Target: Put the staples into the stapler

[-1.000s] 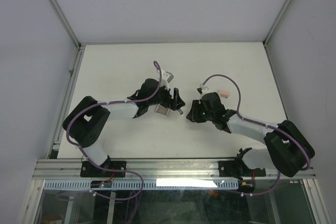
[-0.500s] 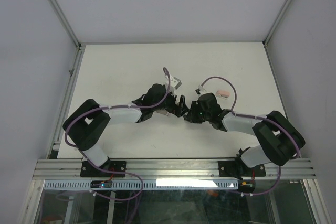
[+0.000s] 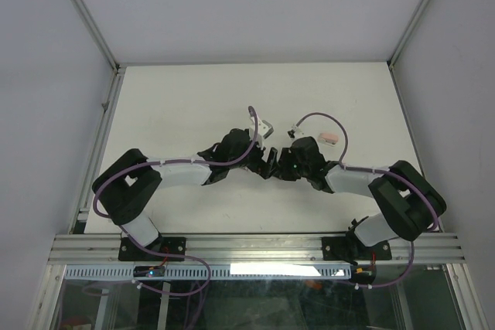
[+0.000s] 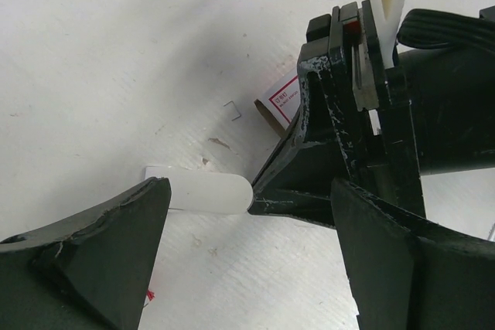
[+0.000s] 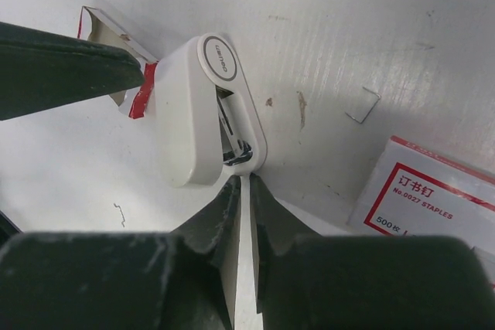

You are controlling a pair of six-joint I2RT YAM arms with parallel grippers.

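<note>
Covering the cell floor, the white table (image 3: 170, 98) has both arms rooted at its near edge. The left arm (image 3: 182, 169) and right arm (image 3: 352, 179) bend inward, and their ends meet nose to nose over the middle.

The left pincer (image 4: 247, 195) is spread wide, and the right pincer's tips sit in the gap between its fingers. The right pincer (image 5: 241, 183) is pressed almost together, with only a thin slit between its fingers. Whether that slit nips any thin part cannot be told.

The box (image 5: 433, 191), flat, red and white, lies beside the right pincer, back from its tips.

The stapler (image 5: 186, 113) lies flat on the table straight ahead of the right pincer, its metal-filled end touching those tips. It also lies between the left pincer's fingers. One finger (image 5: 69, 67) comes up to its far side by a red strip, though contact cannot be told. The other finger stands apart from it.

A red-edged flap (image 5: 97, 21) shows just past the finger by the stapler. One loose staple (image 5: 362, 106) lies ahead of the right pincer on the box's side, apart from the stapler.
</note>
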